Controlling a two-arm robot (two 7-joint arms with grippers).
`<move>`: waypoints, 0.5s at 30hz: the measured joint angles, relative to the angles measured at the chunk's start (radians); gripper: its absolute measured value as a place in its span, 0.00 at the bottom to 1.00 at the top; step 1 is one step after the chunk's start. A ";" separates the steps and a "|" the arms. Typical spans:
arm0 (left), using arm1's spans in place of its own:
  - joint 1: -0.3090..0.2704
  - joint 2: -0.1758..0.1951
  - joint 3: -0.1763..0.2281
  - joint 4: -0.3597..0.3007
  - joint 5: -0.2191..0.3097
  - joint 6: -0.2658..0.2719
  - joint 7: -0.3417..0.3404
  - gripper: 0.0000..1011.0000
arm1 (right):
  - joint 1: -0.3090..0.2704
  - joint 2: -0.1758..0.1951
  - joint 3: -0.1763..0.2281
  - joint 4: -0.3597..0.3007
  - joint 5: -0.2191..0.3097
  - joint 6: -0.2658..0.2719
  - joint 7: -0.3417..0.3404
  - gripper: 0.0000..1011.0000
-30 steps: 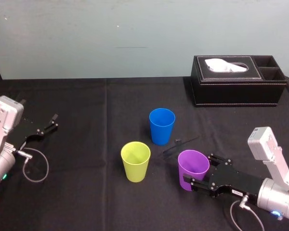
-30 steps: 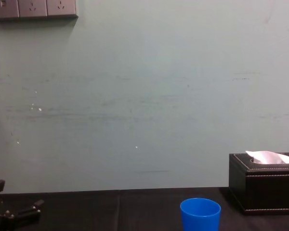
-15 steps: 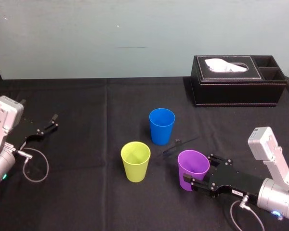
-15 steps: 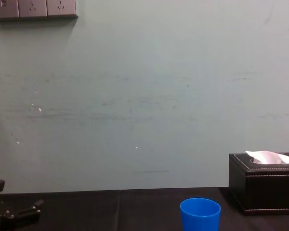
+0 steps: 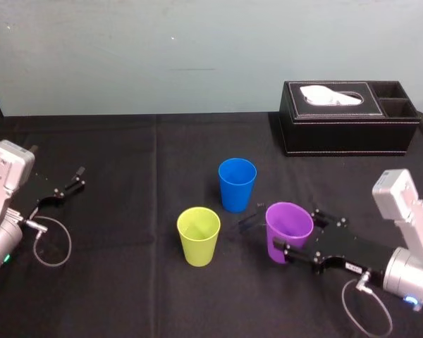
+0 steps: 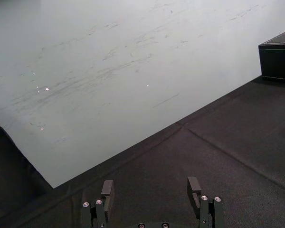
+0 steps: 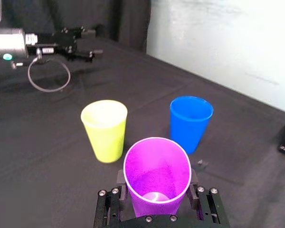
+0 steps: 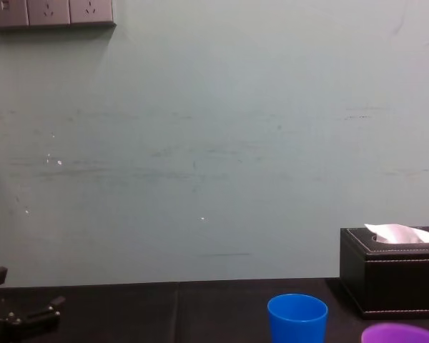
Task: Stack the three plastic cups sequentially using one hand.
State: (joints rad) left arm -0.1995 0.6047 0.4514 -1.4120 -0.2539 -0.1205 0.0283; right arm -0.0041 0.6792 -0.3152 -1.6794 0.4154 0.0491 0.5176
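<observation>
Right gripper [image 5: 297, 234] is clamping the purple cup [image 5: 287, 227], jaws on its sides; chest view is cutting it off below the rim. Left gripper [image 6: 152, 186] is idling open, far left.

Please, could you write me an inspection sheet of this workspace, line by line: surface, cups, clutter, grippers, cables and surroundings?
Surface: black cloth covers the table and shows fold lines.
Job's things: blue cup and yellow-green cup stand upright and apart; purple cup is tilted.
Clutter: black tissue box at the far right; small dark item between the blue and purple cups, kind unclear.
Grippers: right gripper is shut on the purple cup; left gripper is open, parked at the left.
Cables: grey cable loop by the left wrist; grey cable at the right wrist.
Surroundings: pale wall; wall sockets.
</observation>
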 joint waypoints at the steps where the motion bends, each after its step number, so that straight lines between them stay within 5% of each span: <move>1: 0.000 0.000 0.000 0.000 0.000 0.000 0.000 1.00 | -0.001 0.001 0.003 -0.006 0.002 0.004 -0.003 0.73; 15: 0.000 0.000 0.000 0.000 0.000 0.000 0.000 1.00 | 0.039 0.005 0.049 -0.118 0.040 0.092 -0.053 0.73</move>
State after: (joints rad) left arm -0.1996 0.6047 0.4513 -1.4120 -0.2539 -0.1205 0.0283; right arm 0.0351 0.6842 -0.2662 -1.7971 0.4551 0.1413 0.4649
